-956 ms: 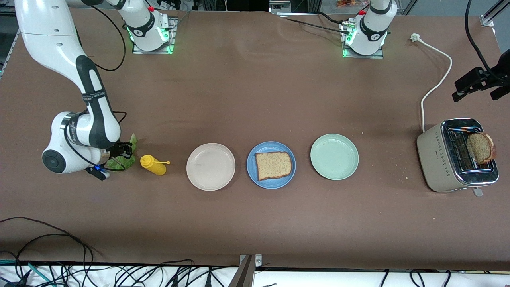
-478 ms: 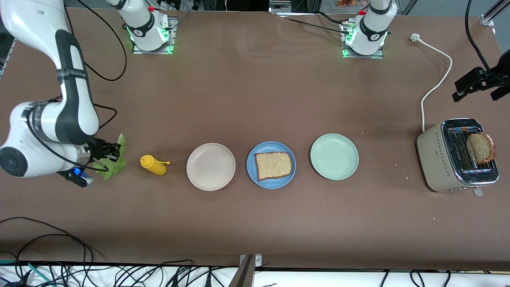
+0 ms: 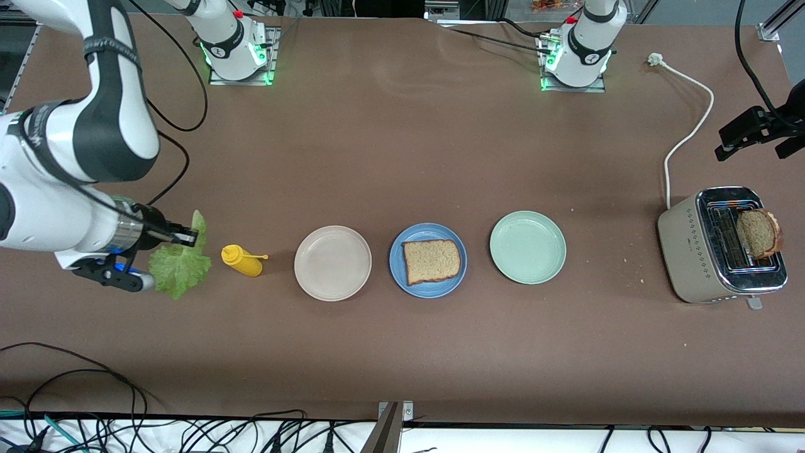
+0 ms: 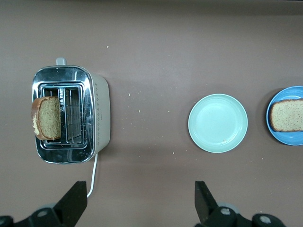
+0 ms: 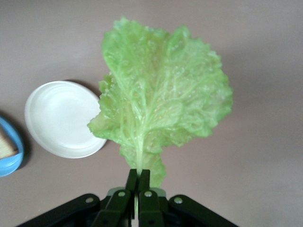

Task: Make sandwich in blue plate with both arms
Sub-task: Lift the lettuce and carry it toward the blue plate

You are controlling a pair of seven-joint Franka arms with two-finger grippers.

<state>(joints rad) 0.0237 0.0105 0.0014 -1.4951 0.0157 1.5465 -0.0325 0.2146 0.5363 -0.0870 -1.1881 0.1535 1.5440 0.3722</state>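
Observation:
My right gripper (image 3: 186,237) is shut on the stem of a ruffled green lettuce leaf (image 3: 179,268) and holds it up over the table near the yellow bottle; in the right wrist view the leaf (image 5: 161,99) hangs from the closed gripper (image 5: 138,172). The blue plate (image 3: 427,286) lies mid-table with one toasted bread slice (image 3: 431,260) on it. A second bread slice (image 3: 759,234) stands in the toaster (image 3: 692,251). My left gripper (image 4: 141,208) is open and empty, high over the table between the toaster (image 4: 97,118) and the mint-green plate (image 4: 218,123).
A yellow squeeze bottle (image 3: 242,260) lies beside the lettuce. A pale beige plate (image 3: 333,263) and a mint-green plate (image 3: 527,247) flank the blue plate. The toaster's white cord (image 3: 685,135) runs toward the left arm's base (image 3: 575,60).
My right gripper has risen with the lettuce, lifting the leaf off the table so that it hangs free. The left arm has not moved.

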